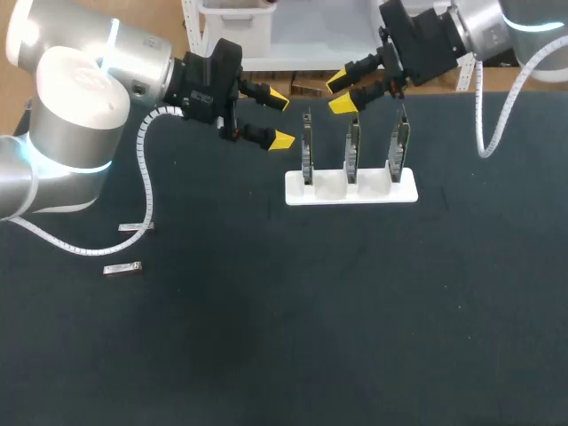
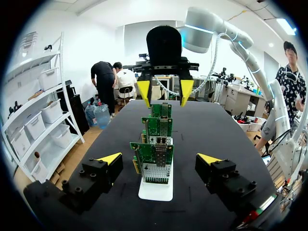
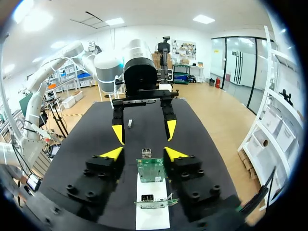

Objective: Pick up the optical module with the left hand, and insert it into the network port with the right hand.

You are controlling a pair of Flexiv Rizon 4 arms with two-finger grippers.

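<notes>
Table (image 1: 311, 337): dark, matte, cloth-like surface.

Holder (image 1: 351, 188): white, flat, rectangular block. It holds three green network cards on edge in a row: left card (image 1: 307, 151), middle card (image 1: 352, 151), right card (image 1: 398, 146). Each is a thin board with bare metal parts. The right wrist view shows a small silver box-shaped port cage (image 3: 146, 153) on the card ahead of the fingers.

Optical module (image 1: 122, 268): small silver metal bar, lying flat on the table on your left side, well apart from the holder. A second module (image 1: 136, 228) of the same kind lies just behind it. Neither is touched by anything.

Your left gripper (image 1: 280, 120): released, black fingers spread, yellow tips bare. It hangs just beside the holder's left end, well apart from both modules.

Your right gripper (image 1: 340, 93): about half open and carrying nothing, above and behind the middle card.

The two grippers face each other along the row of cards, which stands between them.
</notes>
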